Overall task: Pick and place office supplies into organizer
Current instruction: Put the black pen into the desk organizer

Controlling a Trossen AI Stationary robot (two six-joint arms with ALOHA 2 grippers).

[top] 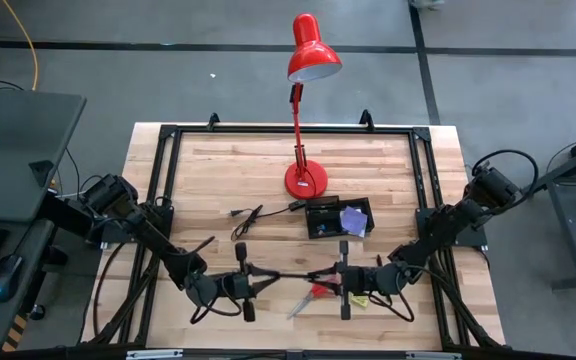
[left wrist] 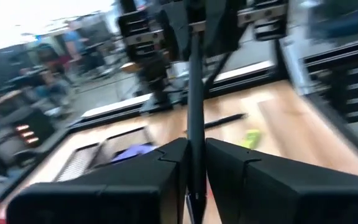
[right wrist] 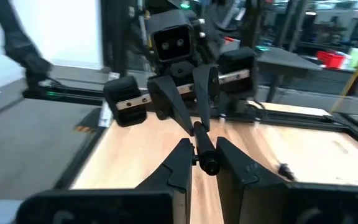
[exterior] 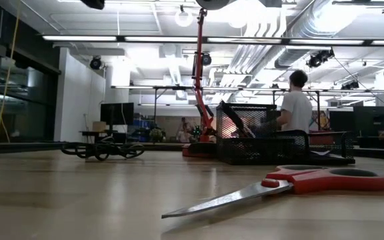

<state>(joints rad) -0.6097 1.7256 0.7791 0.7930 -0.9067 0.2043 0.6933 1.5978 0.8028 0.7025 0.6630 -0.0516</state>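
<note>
A thin black pen hangs level above the table's near middle, between my two grippers, which face each other. My left gripper is shut on its left end and my right gripper on its right end. Red-handled scissors lie flat on the wood just below them. A yellow-green piece lies by my right gripper. The black organizer stands behind, with a purple pad inside. My left gripper pinches the pen's left end between its two fingers, coming level from the table's left, the fingers lying along the pen. The pen is lifted clear. My right gripper pinches the pen's other end between its two fingers, level from the table's right. The end's tip pokes back past the fingertips. The pen runs straight on to the left gripper.
A red desk lamp stands on its round base behind the organizer. A black coiled cable lies left of the organizer. Another black pen lies on the wood near the yellow-green piece. A person stands in the room beyond the table.
</note>
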